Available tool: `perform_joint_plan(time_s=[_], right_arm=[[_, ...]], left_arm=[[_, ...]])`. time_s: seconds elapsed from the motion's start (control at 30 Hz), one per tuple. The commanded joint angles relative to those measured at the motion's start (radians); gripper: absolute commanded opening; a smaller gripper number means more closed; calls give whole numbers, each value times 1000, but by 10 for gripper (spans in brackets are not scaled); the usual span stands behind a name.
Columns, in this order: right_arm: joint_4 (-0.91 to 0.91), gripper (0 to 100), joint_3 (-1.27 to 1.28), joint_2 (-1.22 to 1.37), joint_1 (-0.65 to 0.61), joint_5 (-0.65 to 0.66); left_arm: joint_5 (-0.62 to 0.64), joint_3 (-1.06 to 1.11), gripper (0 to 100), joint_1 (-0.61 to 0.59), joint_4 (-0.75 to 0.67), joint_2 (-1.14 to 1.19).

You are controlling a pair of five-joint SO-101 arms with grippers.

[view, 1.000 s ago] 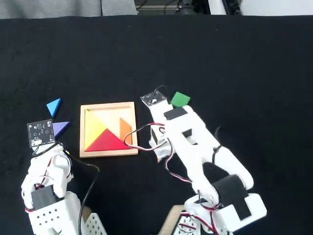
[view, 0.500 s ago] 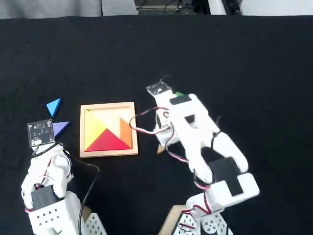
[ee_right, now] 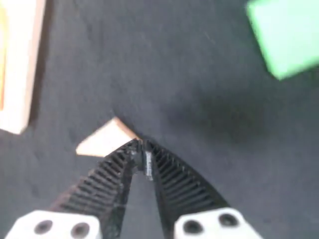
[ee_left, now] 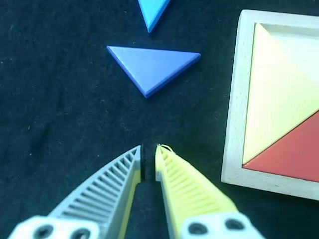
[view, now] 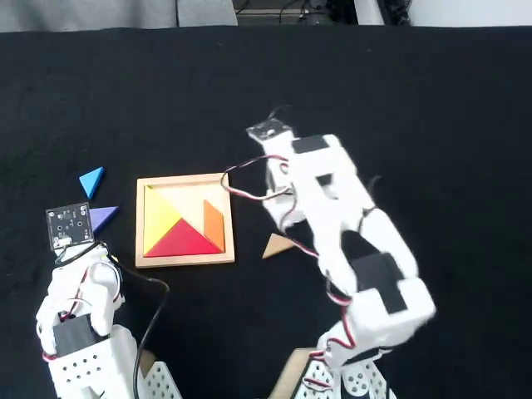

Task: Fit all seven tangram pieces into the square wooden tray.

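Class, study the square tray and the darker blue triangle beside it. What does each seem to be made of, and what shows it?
The tray looks like pale bare wood with a matt finish and faint grain along its rim. The blue triangle is probably painted wood, given its flat even colour and thick squared edges, though moulded plastic cannot be ruled out.

No lettering, number, label or sign can be read anywhere. The wooden tray (view: 184, 260) has a bare rim with no print, and the black counter (view: 416, 100) is unmarked. The small circuit board (view: 69, 225) at the near left carries a few pale marks, too small to make out.
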Motion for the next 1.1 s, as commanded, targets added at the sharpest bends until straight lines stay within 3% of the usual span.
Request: perform_joint_plan(time_s=[0.0, 0.07, 0.27, 0.63, 1.07], right_arm=[[32, 11, 153, -220, 54, 103], [23, 11, 260, -282, 21, 172], [-38, 11, 340, -286, -6, 103], [-69, 11, 94, 18, -5, 95], [-69, 11, -94, 48, -12, 100]], left_arm=[[-6, -38, 66, -1, -9, -6], [-6, -38, 66, -1, -9, -6], [-6, -38, 66, -1, -9, -6], [-6, -36, 66, -1, -9, -6], [-6, -36, 66, -1, -9, -6]])
